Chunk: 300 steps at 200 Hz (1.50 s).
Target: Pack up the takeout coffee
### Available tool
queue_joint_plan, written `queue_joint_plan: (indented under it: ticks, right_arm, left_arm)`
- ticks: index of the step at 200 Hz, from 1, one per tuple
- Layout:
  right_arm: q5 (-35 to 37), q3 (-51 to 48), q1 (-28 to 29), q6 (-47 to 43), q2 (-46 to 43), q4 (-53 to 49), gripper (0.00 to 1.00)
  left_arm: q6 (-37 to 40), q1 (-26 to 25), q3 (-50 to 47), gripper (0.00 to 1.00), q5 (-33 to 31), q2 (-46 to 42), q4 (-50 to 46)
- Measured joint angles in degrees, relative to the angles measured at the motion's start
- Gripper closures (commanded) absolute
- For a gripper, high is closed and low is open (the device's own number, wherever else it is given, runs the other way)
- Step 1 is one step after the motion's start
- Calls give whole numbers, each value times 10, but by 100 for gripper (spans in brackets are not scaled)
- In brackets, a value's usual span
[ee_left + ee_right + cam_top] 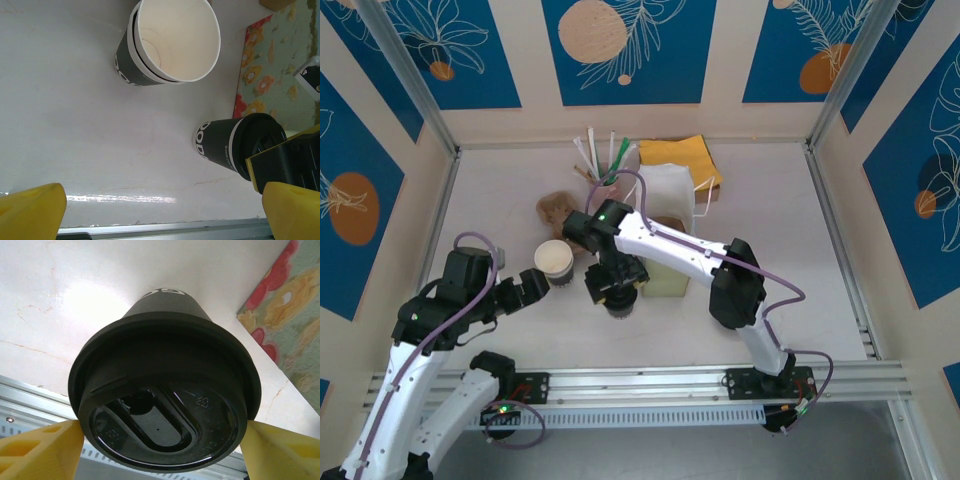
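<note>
The coffee cup [218, 145], dark with a white band and with a black lid [165, 405] on it, stands upright on the white table [800, 250], near the front edge and well in front of the pink cup of straws [605, 180]. The right gripper [617, 292] is directly above it. In the right wrist view its yellow fingers [37, 452] stand one on each side of the lid, and both seem to meet the rim; if they really press it, I cannot tell. Just beside the cup, on its right, there is a green flowered surface [285, 315] (to which thing it belongs is not clear). An open cup [553, 258] of the same kind, pale inside, stands on the table to the left, a little apart from the coffee cup. The left gripper [538, 283] is above and to the side of this open cup and points toward it, with its yellow fingers [30, 212] spread wide apart and nothing between them. The tall white bag [665, 280] with white handles stands behind the right arm.
</note>
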Motion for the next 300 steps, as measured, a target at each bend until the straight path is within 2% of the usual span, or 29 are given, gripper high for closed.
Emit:
queue_joint_plan:
  ticks: [300]
  right_arm:
    - [9, 14, 0, -4, 16, -4, 21]
  left_arm:
    - [0, 0, -6, 0, 0, 0, 0]
